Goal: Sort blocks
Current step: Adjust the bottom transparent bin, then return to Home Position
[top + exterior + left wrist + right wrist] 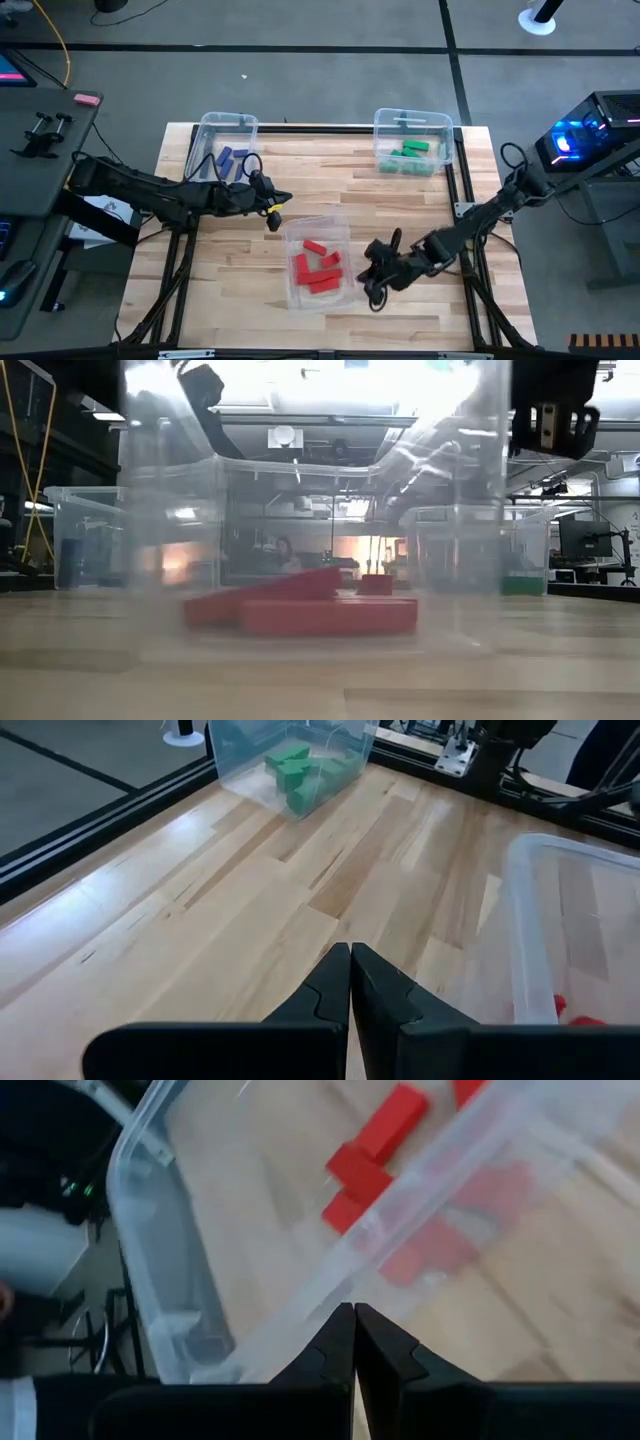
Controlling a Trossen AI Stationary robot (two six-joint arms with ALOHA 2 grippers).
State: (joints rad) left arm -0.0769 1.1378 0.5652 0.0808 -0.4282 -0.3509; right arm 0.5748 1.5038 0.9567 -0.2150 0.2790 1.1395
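— Near the desk's middle, what are the grippers doing?
— The left gripper (pixel 272 216) is pinched closed on nothing, just beside the front bin (pixel 340 222). The right gripper (pixel 373 272), also closed and empty, sits at that bin's right side.
— And the blocks?
— Red blocks (pixel 317 270) lie in the front bin, blue blocks (pixel 231 161) in the back-left corner bin (pixel 206 133), green blocks (pixel 410 152) in the back-right bin (pixel 380 122).

Left gripper (pixel 272 210) fingers pressed together, right gripper (pixel 371 268) likewise, both held well above the table
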